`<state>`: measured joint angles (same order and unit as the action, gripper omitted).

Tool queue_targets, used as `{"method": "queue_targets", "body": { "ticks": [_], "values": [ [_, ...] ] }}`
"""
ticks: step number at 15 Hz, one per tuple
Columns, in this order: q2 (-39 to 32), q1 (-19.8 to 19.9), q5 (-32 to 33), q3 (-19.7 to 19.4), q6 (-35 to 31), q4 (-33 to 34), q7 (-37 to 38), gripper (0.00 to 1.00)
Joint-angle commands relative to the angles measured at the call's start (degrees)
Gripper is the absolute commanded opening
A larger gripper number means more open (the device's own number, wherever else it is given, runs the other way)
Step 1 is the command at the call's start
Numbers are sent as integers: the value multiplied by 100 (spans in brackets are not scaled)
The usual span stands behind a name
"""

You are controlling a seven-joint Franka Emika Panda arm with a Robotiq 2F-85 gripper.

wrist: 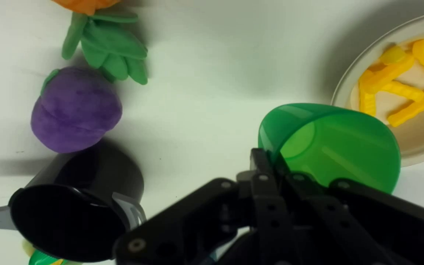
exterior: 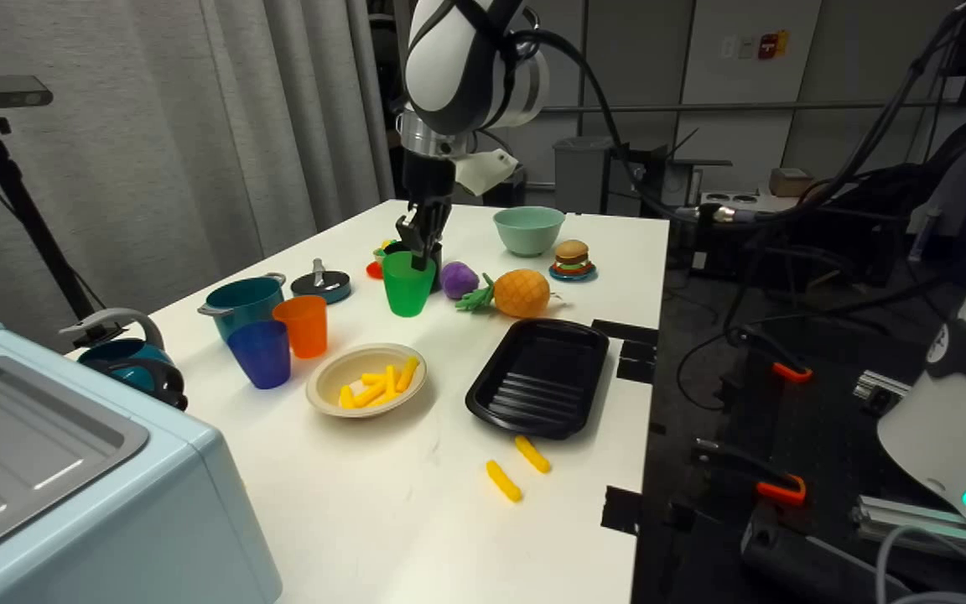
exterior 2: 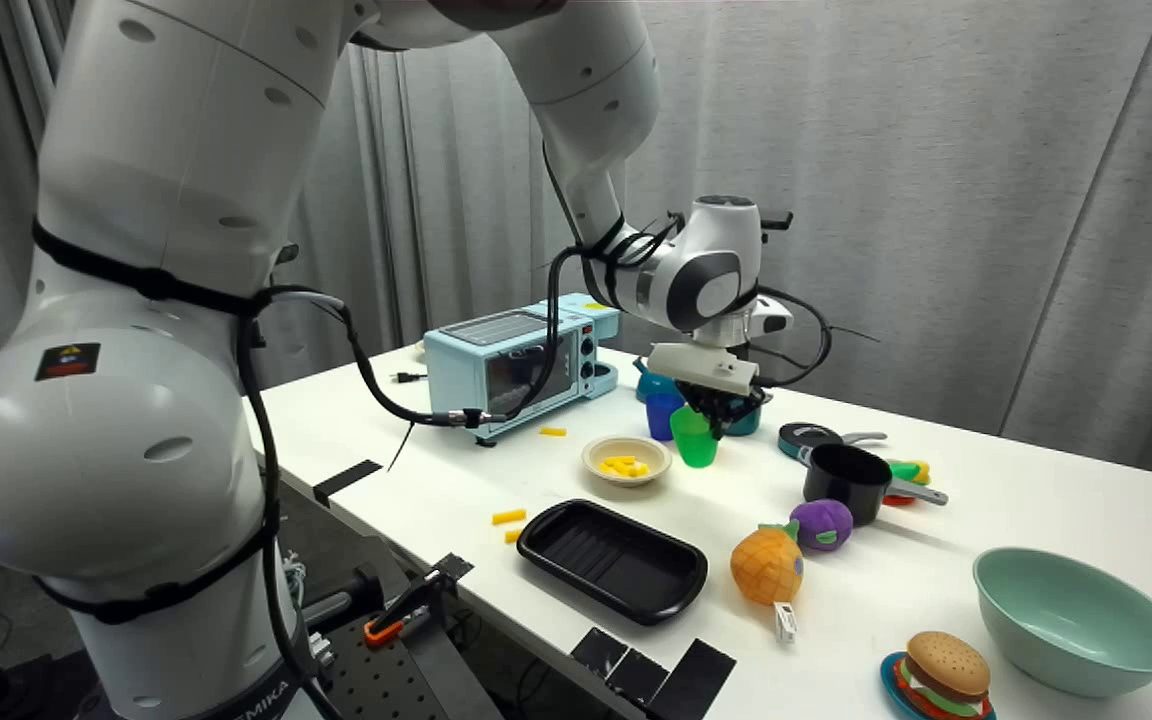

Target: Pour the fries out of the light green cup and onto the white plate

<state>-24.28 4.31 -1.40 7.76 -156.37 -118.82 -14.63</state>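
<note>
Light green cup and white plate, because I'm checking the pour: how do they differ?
The light green cup is tall and narrow; the white plate is shallow and wider. The claw pinches the cup's rim, while the plate sits on the table. The plate holds several fries; none show inside the cup. Both are round and open-topped.

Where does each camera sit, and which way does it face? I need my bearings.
In an exterior view: near the oven, facing along the table; arm, base and tool show.
In an exterior view: beside the base, facing across the table toward the curtain; base, arm and tool show.
Wrist view: above the tool, looking down on the green cup and part of the white plate; only the tool shows.
Both exterior views share the black tray.
</note>
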Motion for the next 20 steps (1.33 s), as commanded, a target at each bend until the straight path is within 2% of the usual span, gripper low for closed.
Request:
{"method": "queue_targets", "body": {
  "ticks": [1, 11, 16, 17, 20],
  "values": [
    [41, -153, 79, -174, 110, 4, 216, 1],
    [75, -322, 177, -388, 529, 20, 669, 1],
    [85, -474, 495, -590, 730, 42, 875, 1],
    [93, -718, 638, -651, 479, -315, 1265, 1],
    [4, -955, 909, -719, 466, -441, 1658, 1]
  ]
}}
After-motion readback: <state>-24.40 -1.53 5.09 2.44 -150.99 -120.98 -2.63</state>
